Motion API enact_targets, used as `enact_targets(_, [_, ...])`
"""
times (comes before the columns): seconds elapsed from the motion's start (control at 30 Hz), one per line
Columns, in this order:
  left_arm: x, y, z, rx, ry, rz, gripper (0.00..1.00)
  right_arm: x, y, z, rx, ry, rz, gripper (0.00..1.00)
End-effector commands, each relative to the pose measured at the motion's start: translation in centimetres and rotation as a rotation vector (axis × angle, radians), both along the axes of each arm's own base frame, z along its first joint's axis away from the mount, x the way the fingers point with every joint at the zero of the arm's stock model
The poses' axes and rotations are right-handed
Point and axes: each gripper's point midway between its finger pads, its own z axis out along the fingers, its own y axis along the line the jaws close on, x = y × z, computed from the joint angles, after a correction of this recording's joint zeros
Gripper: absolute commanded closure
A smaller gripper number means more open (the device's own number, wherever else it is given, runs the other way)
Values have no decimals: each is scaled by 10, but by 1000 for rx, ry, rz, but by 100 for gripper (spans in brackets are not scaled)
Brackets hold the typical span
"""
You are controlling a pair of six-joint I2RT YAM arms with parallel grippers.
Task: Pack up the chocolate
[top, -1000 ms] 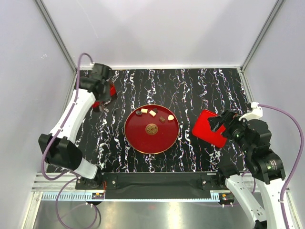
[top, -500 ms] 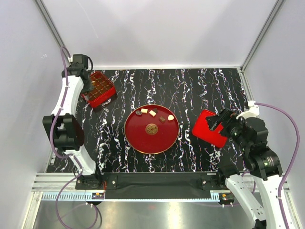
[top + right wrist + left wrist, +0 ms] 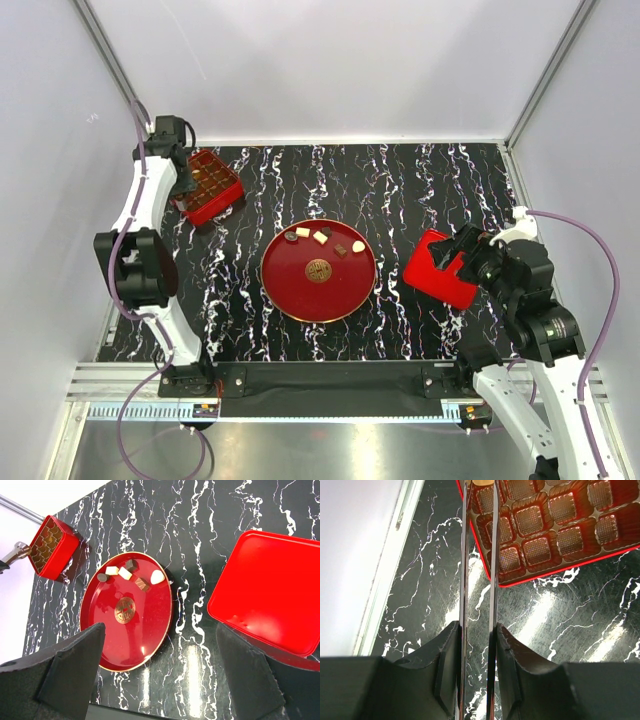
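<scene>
Several chocolates (dark, tan and cream) lie on the far part of the round red plate; they also show in the right wrist view. The red box with a brown cupped tray stands at the far left. My left gripper is just left of the box, shut on thin metal tweezers. The tweezer arms are slightly apart with a tan chocolate between their tips. My right gripper is wide open and empty, above the red lid.
The red lid lies flat at the right, partly under my right gripper. A gold emblem is printed at the plate's centre. A metal rail borders the table just left of the box.
My left arm swung back and to the left, uncovering the red box, then settled beside it. My right gripper shifted slightly over the lid's edge.
</scene>
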Motion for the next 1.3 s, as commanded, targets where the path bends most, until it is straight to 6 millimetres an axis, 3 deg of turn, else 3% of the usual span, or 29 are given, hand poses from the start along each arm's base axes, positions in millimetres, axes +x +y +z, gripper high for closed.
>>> enact_targets(0.0, [18, 6, 10, 20, -57, 1, 65, 7, 1, 9, -5, -48, 7, 0])
enact_targets(0.33, [17, 8, 0, 28, -32, 5, 58, 11, 3, 7, -5, -45, 10, 0])
enact_targets(0.5, [15, 4, 20, 19, -69, -6, 57, 10, 1, 11, -10, -53, 6, 0])
enact_targets(0.63, [9, -11, 44, -4, -120, -47, 57, 6, 0, 18, -5, -61, 3, 0])
enact_targets(0.73, [2, -40, 61, -19, -155, -129, 57, 3, 0, 24, -3, -67, 5, 0])
enact_targets(0.77, [0, -64, 66, -29, -166, -186, 57, 2, -1, 24, -5, -64, 5, 0])
enact_targets(0.83, [-11, -92, 73, -47, -179, -263, 57, -1, -1, 22, -10, -56, 7, 0])
enact_targets(0.87, [-17, -121, 74, -49, -175, -344, 57, -1, -2, 22, -14, -54, 3, 0])
enact_targets(1.0, [-49, -182, 76, -61, -175, -523, 57, -7, -5, 22, -20, -42, -1, 0])
enact_targets(1.07, [-69, -200, 70, -89, -164, -553, 57, -8, -9, 25, -26, -51, -22, 0])
enact_targets(1.1, [-81, -221, 65, -112, -151, -611, 57, -8, -10, 26, -29, -52, -25, 0])
enact_targets(1.27, [-130, -280, 43, -191, -117, -745, 54, -12, -14, 30, -37, -54, -43, 0])
